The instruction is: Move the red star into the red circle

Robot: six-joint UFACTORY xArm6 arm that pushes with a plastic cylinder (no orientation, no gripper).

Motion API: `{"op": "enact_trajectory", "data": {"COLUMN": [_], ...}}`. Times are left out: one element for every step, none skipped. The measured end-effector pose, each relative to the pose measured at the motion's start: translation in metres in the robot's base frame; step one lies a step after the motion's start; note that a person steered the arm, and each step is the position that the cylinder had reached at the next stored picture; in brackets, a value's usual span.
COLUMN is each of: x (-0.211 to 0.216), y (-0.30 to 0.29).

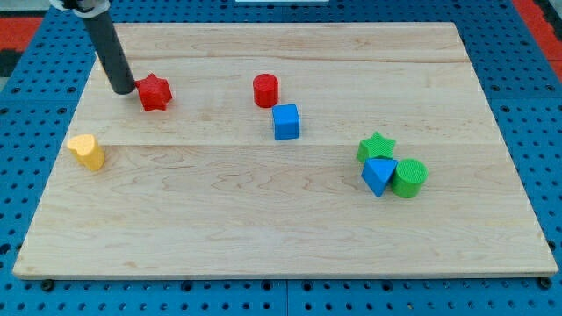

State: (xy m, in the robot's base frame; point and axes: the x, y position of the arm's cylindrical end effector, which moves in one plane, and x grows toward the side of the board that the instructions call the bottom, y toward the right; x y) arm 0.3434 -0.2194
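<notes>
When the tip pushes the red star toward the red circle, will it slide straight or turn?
The red star looks low and flat-based, so it probably slides, not tips. My tip sits at its left side; its points may make it rotate. The red circle lies rightward.

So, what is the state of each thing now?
my tip: touching the red star's left side
red star: apart from the red circle
red circle: upright, right by the blue cube
blue cube: below the red circle
yellow block: alone
</notes>
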Motion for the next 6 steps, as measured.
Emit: {"op": "enact_trajectory", "data": {"x": [0.001,0.006,0.012,0.012,0.013,0.015], "y": [0.007,0.003,0.009,0.057,0.095,0.108]}}
